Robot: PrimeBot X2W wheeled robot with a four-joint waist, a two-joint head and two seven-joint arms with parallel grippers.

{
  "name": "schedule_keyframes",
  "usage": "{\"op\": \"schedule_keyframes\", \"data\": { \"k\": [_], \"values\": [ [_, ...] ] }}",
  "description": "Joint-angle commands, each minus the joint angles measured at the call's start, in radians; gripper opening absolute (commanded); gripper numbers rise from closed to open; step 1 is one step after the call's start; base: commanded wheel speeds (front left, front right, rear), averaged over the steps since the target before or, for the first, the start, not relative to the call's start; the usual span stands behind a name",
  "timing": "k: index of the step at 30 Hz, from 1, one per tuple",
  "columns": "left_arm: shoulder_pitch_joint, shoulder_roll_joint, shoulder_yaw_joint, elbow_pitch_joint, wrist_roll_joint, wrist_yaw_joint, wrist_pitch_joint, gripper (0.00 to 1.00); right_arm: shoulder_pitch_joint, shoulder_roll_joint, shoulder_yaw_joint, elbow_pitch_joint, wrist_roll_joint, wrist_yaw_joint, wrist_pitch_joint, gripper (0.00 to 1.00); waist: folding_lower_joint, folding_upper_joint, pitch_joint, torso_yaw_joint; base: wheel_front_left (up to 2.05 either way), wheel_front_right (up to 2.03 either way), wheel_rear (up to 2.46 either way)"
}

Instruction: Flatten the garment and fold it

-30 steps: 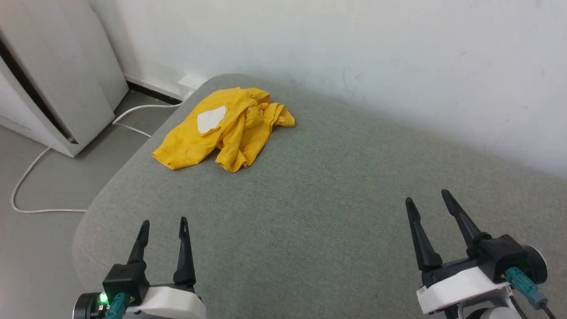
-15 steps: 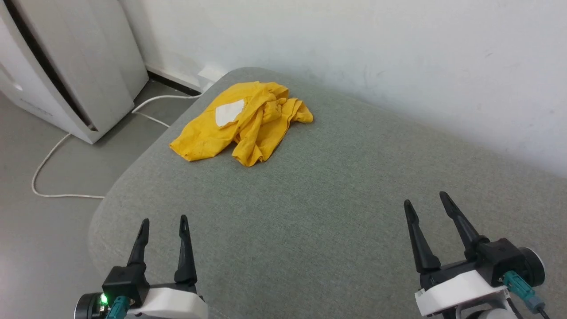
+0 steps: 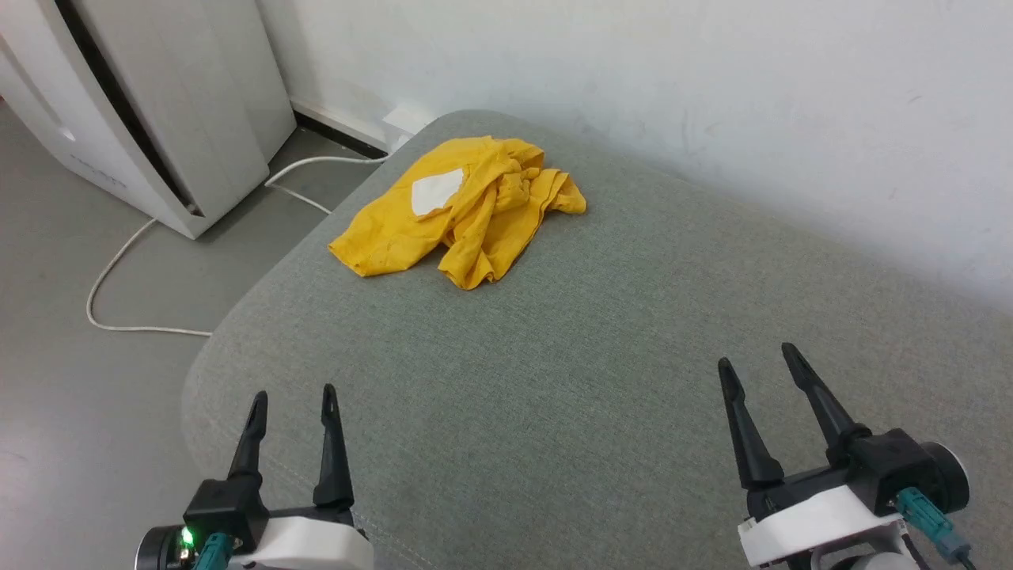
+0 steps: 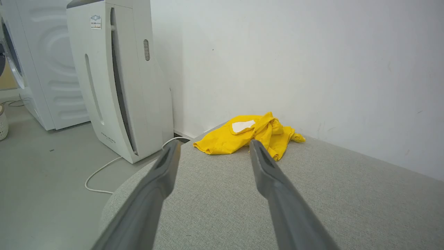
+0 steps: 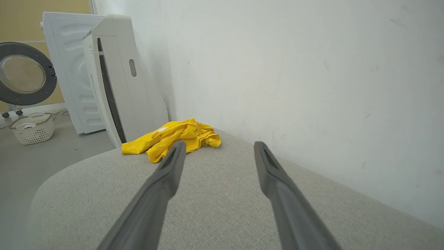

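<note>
The head camera had turned left, bringing the garment [image 3: 463,210] closer to mid-view. The garment itself had not moved and lay crumpled at the far left corner of the grey surface [image 3: 554,396]. The left pincer [image 3: 294,393] and right pincer [image 3: 755,356] hung near, wide open and empty, so flattening had not begun.

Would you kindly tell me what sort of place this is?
Probably a home laundry corner: a front-loading washer and white basket stand on the floor, beyond a yellow garment crumpled on grey upholstery.
</note>
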Motion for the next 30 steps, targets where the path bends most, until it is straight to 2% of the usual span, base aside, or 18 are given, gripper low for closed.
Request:
{"op": "schedule_keyframes", "data": {
  "k": [1, 8, 13, 19, 22, 30],
  "values": [
    [0.010, -0.001, 0.001, -0.003, -0.008, 0.003, -0.005, 1.00, 0.008, 0.003, 0.000, 0.003, -0.001, -0.002, -0.005, 1.00, 0.0001, -0.0001, 0.001, -0.001, 0.00, 0.00, 0.00],
    [-0.028, -0.001, 0.003, 0.029, -0.017, -0.031, -0.005, 1.00, -0.005, 0.003, 0.011, -0.002, -0.016, -0.002, -0.005, 1.00, 0.0001, -0.0001, 0.034, -0.019, 0.00, 0.00, 0.00],
    [-0.162, 0.018, -0.013, 0.109, -0.036, -0.103, 0.004, 1.00, -0.029, -0.003, 0.018, -0.028, -0.076, -0.002, -0.005, 1.00, 0.0001, -0.0001, 0.131, -0.057, 0.00, 0.00, 0.00],
    [-0.449, 0.097, -0.019, 0.232, -0.050, -0.168, 0.140, 1.00, -0.052, -0.074, 0.063, -0.073, -0.110, -0.002, -0.005, 1.00, 0.0001, -0.0001, 0.257, -0.123, 0.00, 0.00, 0.00],
    [-0.580, 0.139, -0.032, 0.306, -0.077, -0.195, 0.248, 1.00, -0.068, -0.104, 0.073, -0.103, -0.115, -0.002, -0.005, 1.00, 0.0001, -0.0001, 0.316, -0.159, 0.00, 0.00, 0.00],
    [-0.884, 0.309, -0.094, 0.520, -0.145, -0.220, 0.471, 1.00, -0.143, -0.106, 0.095, -0.219, -0.138, -0.002, -0.004, 1.00, 0.0001, -0.0001, 0.464, -0.278, 0.00, 0.00, 0.00]
  ]
}}
